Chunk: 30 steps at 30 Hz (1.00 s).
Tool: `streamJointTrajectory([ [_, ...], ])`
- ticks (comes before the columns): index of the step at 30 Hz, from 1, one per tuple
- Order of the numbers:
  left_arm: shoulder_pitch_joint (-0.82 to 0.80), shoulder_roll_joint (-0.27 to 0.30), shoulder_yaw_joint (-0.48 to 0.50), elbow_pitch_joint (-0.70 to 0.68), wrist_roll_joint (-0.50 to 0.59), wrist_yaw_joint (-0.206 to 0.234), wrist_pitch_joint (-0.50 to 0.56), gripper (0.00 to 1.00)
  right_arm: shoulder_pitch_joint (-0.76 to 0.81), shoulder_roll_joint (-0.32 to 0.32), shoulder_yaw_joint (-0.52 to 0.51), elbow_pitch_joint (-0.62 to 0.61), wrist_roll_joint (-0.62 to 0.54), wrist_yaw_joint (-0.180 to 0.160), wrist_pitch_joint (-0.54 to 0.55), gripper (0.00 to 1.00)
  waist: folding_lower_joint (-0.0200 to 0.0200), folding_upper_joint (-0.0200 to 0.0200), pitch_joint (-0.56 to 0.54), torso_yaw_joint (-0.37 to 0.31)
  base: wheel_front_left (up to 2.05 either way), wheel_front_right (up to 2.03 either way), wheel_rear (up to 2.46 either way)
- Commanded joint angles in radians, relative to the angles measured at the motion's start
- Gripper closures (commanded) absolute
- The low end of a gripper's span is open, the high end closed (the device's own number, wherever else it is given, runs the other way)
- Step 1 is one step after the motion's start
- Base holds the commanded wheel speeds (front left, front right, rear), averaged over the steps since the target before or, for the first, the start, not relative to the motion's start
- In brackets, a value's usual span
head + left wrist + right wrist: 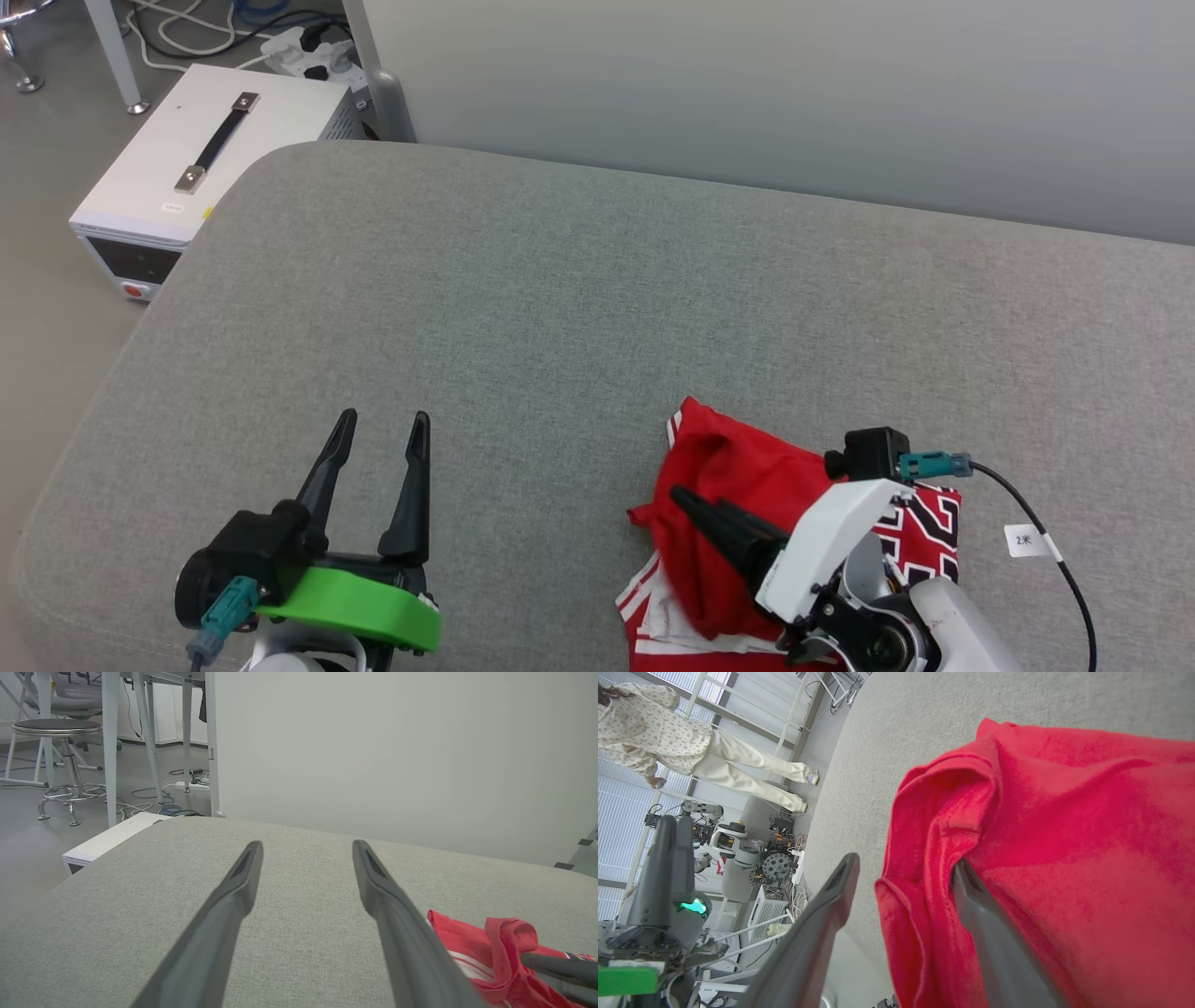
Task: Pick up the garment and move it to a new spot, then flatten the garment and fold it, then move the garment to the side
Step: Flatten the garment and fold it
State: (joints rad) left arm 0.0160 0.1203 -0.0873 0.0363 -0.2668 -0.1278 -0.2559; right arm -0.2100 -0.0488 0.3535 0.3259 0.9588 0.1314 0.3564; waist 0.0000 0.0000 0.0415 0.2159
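The garment point(738, 476), a red shirt with red-and-white striped trim and a dark print, lies crumpled on the grey cushion point(579, 308) at the near right. My right gripper point(686, 499) is down on it, pointing left. In the right wrist view that gripper point(906, 863) is open, with a fold of the red garment point(1064, 835) lying between its fingers and over one fingertip point(966, 882). My left gripper point(384, 422) hovers open and empty at the near left, well clear of the shirt. The left wrist view shows the left gripper point(307, 845) with the garment point(472, 942) to its right.
A white box with a black handle point(187, 159) stands on the floor beyond the cushion's left corner, with a power strip and cables point(299, 51) behind it. A pale wall point(794, 84) backs the cushion. A person point(691, 751) walks in the room.
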Motion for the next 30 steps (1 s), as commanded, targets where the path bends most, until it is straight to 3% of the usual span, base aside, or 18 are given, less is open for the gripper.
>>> streamJointTrajectory([
  [1, -0.01, -0.003, 0.002, 0.001, -0.001, -0.003, -0.006, 0.0, -0.005, -0.001, 0.013, -0.017, 0.023, -0.001, 0.009, 0.0, 0.0, 0.0, -0.01, -0.009, 0.0, 0.0, 0.0],
  [5, -0.003, -0.002, 0.003, 0.0, 0.001, -0.003, -0.006, 0.0, -0.005, -0.001, 0.034, -0.072, 0.069, -0.001, 0.033, 0.0, 0.0, 0.0, -0.024, -0.027, 0.0, 0.0, 0.0],
  [8, 0.0, 0.002, 0.003, 0.0, -0.001, -0.003, -0.006, 0.0, -0.022, -0.001, 0.001, -0.101, 0.039, -0.001, 0.038, 0.0, 0.0, 0.0, -0.031, -0.043, 0.0, 0.0, 0.0],
  [14, -0.002, 0.001, 0.001, -0.006, -0.01, -0.003, -0.006, 0.0, -0.067, -0.006, -0.125, -0.186, -0.253, -0.001, 0.049, 0.0, 0.0, 0.0, -0.027, -0.073, 0.0, 0.0, 0.0],
  [17, -0.007, -0.001, 0.0, -0.008, -0.016, -0.003, -0.006, 0.0, -0.068, -0.055, -0.158, -0.258, -0.411, -0.001, 0.036, 0.0, 0.0, 0.0, -0.019, -0.086, 0.0, 0.0, 0.0],
  [24, -0.017, -0.006, -0.009, -0.01, -0.031, -0.003, -0.006, 0.0, -0.011, -0.181, -0.237, -0.366, -0.582, -0.001, -0.1, 0.0, 0.0, 0.0, 0.0, -0.12, 0.0, 0.0, 0.0],
  [30, -0.023, -0.009, -0.023, -0.005, -0.054, -0.003, -0.006, 0.0, 0.092, -0.201, -0.323, -0.398, -0.645, -0.001, -0.283, 0.0, 0.0, 0.0, 0.012, -0.144, 0.0, 0.0, 0.0],
])
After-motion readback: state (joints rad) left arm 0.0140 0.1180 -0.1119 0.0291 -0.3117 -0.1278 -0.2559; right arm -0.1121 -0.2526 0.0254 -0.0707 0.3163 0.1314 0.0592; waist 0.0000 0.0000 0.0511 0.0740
